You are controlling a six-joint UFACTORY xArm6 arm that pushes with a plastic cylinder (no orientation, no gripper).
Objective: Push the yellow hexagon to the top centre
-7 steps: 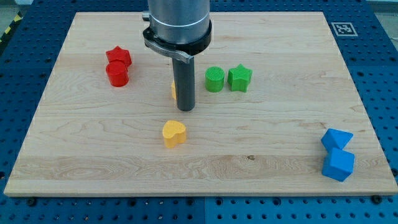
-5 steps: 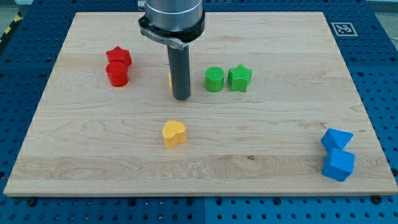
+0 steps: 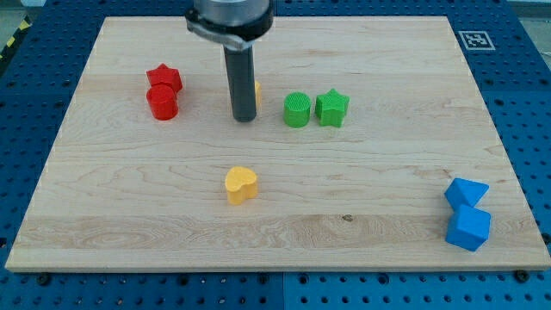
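Note:
The yellow hexagon (image 3: 257,91) is almost wholly hidden behind my rod; only a thin yellow sliver shows at the rod's right edge, in the upper middle of the board. My tip (image 3: 243,118) rests on the board just below and in front of that block, touching or nearly touching it. A yellow heart (image 3: 241,184) lies well below the tip, near the board's middle.
A red star (image 3: 164,77) and a red cylinder (image 3: 162,103) sit together at the upper left. A green cylinder (image 3: 297,110) and a green star (image 3: 331,108) stand right of the tip. Two blue blocks (image 3: 467,213) sit at the lower right. The wooden board (image 3: 396,172) fills most of the view.
My rod has moved toward the view's top and slightly left. The yellow sliver showed at the rod's left edge before; it now shows at the right edge, higher up.

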